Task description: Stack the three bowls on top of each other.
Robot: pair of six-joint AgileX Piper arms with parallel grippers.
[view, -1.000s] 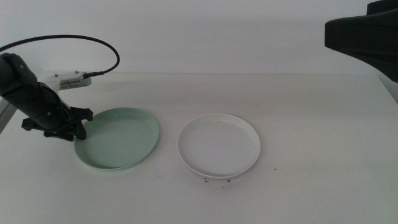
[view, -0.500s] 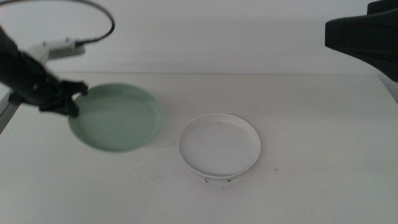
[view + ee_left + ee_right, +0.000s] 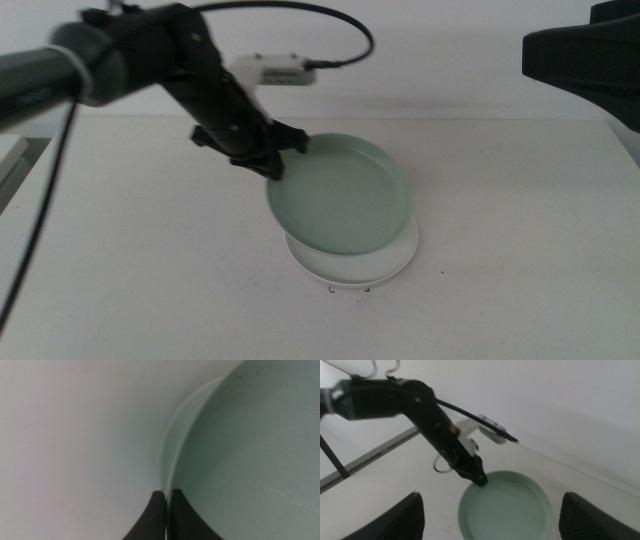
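Note:
My left gripper [image 3: 281, 160] is shut on the back-left rim of the mint green bowl [image 3: 345, 195] and holds it tilted in the air, just over the white bowl [image 3: 352, 270]. Only the white bowl's front edge shows beneath it on the table. In the left wrist view the jaws [image 3: 166, 496] pinch the mint rim, and the bowl [image 3: 250, 450] fills one side of the picture. The right wrist view looks down from high up on the mint bowl [image 3: 507, 507] and the left gripper [image 3: 478, 478]. The right gripper [image 3: 491, 500] is open, its jaws wide apart.
The white table [image 3: 520, 250] stretches out on both sides of the bowls. The left arm's black cable [image 3: 340, 25] loops above it at the back. The right arm [image 3: 585, 50] hangs as a dark shape at the top right, high above the table.
The left gripper has lifted the mint green bowl off the table's left side and carried it right, so that it now hangs over the white bowl. The white bowl has stayed put.

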